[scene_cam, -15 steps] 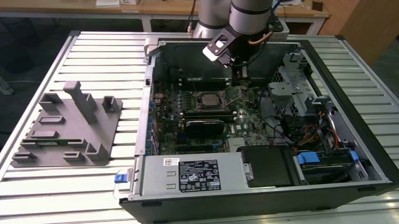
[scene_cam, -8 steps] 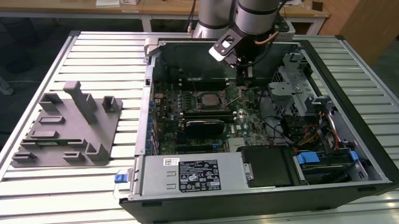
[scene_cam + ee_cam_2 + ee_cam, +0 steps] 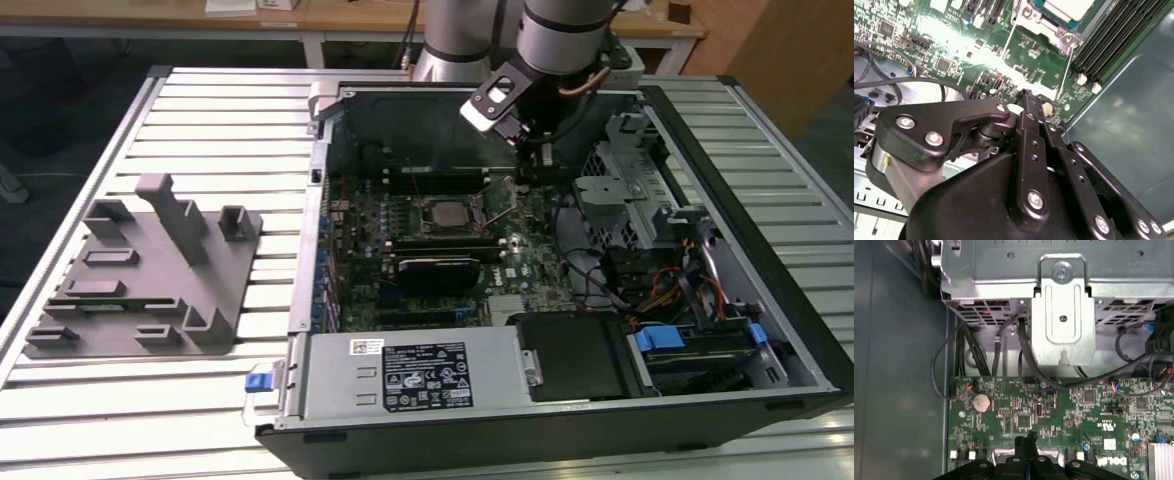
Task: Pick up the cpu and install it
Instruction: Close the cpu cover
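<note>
A robot arm reaches into an open computer case [image 3: 787, 330] lying on a slatted metal worktop [image 3: 227, 110], its claw [image 3: 531, 170] low over the green motherboard [image 3: 1079, 405]. The cpu [image 3: 447, 213] sits in the motherboard socket [image 3: 1041, 27] near the middle of the board, its silvery top and paler rim showing at the edge of the second wrist view [image 3: 1069, 6]. The claw [image 3: 1026, 97] is just beside the socket, on the exterior view's right of it, close to the end of the thin metal lever [image 3: 1065, 70]. Its black fingers are pressed together and hold nothing, as the first wrist view [image 3: 1026, 440] also shows. Beyond the fingertips in that view lie a round coin battery [image 3: 981, 402], black cables and a silver metal bracket [image 3: 1063, 315]. Black memory slots [image 3: 1114, 45] run alongside the socket. A grey fixture [image 3: 140, 270] rests on the worktop well apart from the case, on the exterior view's left.
</note>
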You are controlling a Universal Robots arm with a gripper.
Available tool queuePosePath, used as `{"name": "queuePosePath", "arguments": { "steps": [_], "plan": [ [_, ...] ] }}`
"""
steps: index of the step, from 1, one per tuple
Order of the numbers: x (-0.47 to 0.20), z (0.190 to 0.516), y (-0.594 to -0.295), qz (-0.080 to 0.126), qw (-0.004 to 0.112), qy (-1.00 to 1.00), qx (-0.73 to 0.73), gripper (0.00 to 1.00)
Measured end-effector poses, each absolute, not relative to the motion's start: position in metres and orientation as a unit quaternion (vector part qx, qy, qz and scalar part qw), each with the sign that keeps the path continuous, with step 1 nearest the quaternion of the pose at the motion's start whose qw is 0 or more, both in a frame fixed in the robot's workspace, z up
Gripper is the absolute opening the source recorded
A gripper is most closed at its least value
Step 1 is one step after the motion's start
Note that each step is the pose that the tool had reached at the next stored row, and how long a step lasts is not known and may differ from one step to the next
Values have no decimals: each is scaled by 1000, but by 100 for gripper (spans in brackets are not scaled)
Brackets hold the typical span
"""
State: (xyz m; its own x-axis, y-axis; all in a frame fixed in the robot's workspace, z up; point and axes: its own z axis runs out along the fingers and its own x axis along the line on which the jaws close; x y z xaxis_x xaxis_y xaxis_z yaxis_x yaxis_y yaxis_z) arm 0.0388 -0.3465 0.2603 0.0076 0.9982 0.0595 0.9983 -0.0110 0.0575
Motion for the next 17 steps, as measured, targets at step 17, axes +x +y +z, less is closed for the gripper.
{"name": "queuePosePath", "arguments": {
  "steps": [17],
  "plan": [
    [53, 253, -346, -41, 1, -703, -710, 11]
  ]
}}
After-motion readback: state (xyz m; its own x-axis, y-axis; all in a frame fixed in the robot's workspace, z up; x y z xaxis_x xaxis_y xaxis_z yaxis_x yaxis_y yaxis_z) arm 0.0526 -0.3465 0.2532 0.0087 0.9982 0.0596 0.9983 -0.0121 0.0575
